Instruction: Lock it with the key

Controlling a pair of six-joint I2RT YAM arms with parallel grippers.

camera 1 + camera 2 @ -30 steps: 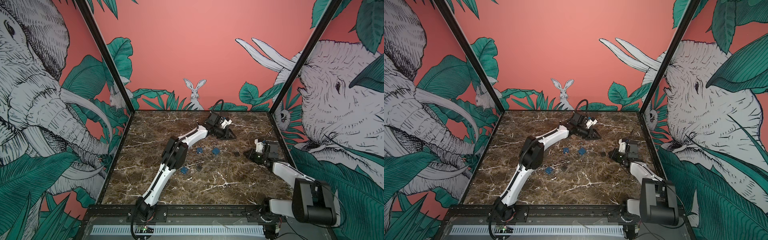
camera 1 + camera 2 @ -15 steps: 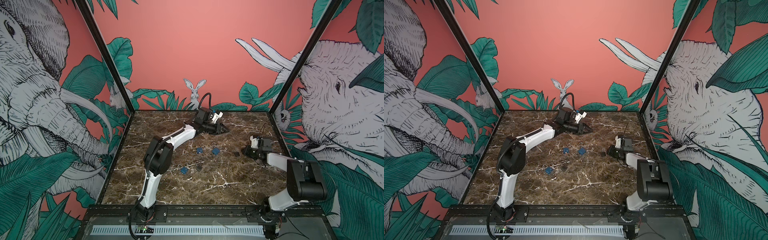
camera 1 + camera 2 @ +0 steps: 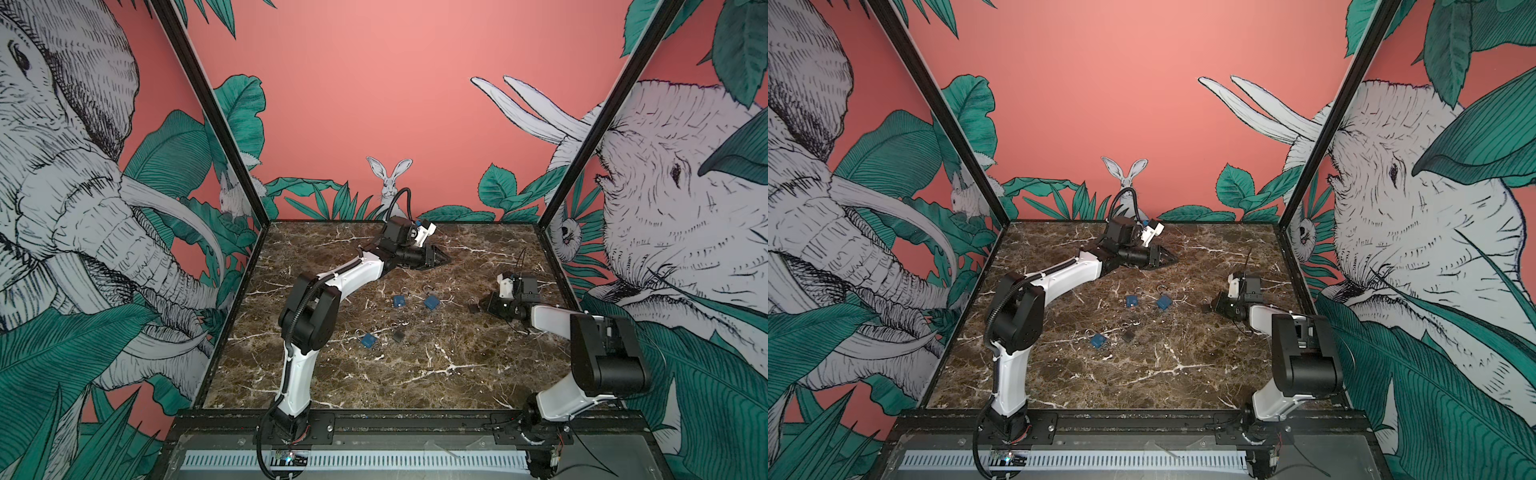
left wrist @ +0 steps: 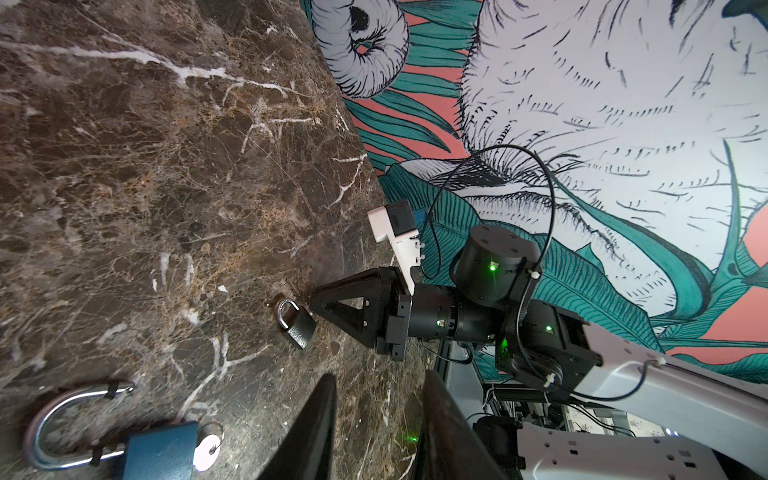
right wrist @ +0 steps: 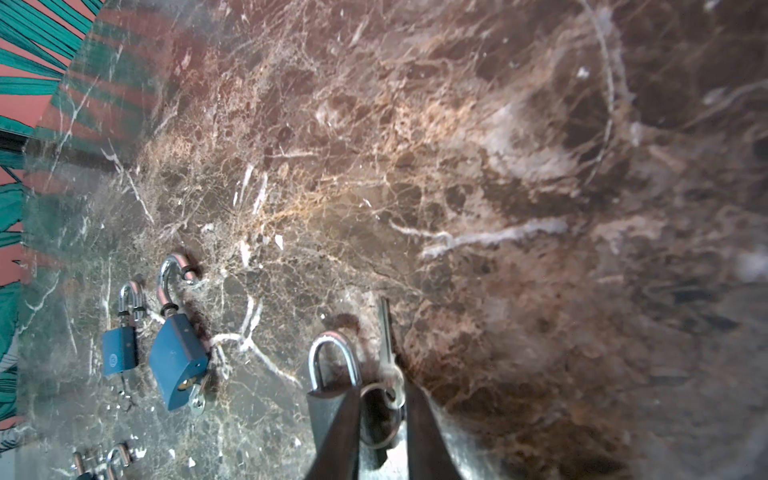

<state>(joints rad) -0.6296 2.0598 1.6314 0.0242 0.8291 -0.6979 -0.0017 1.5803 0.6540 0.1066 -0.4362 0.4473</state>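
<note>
A dark grey padlock [image 5: 328,405] with its shackle shut lies on the marble table [image 5: 498,187]. A silver key [image 5: 385,332] on a ring lies beside it, pointing away from the gripper. My right gripper [image 5: 380,386] is low over them and open. One finger overlaps the padlock body, the other is beside the key's head, and the ring shows in the gap. In a top view the right gripper [image 3: 482,301] is at the right, next to the padlock [image 3: 473,308]. My left gripper [image 3: 446,261] hovers open and empty at the far middle.
Three blue padlocks [image 3: 400,301] [image 3: 431,302] [image 3: 368,340] and a small dark one [image 3: 398,336] lie mid-table. One blue padlock [image 5: 178,365] has its shackle open and a key in it. The right wall [image 3: 552,249] is close behind the right arm.
The right gripper's jaws have parted from shut and it has edged left toward the dark padlock. Both arms' elbows have shifted; the left gripper has stayed near the far middle.
</note>
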